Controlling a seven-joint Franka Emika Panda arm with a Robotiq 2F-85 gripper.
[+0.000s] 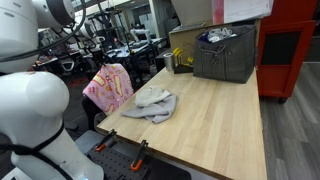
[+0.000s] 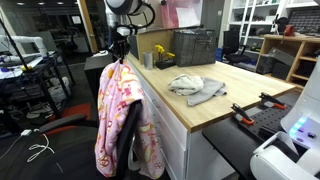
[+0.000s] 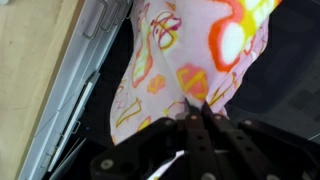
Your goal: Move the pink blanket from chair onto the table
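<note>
The pink blanket [image 2: 122,115] with yellow and orange figures hangs in a long drape beside the table's end. It also shows in an exterior view [image 1: 108,88] and fills the wrist view [image 3: 190,50]. My gripper [image 2: 120,48] is shut on the blanket's top edge and holds it up; the fingertips [image 3: 195,108] pinch the fabric. The dark chair [image 2: 125,150] is partly hidden behind the hanging blanket. The light wood table [image 1: 220,125] stands right beside it, and its top shows in both exterior views [image 2: 160,88] and as a strip in the wrist view [image 3: 30,70].
A plain grey cloth [image 1: 152,103] [image 2: 195,86] lies crumpled near the table's edge. A grey fabric bin [image 1: 225,55] [image 2: 195,47] and a yellow object [image 2: 158,52] stand at the far end. Clamps [image 1: 140,150] grip the table's near side. Office clutter lies behind.
</note>
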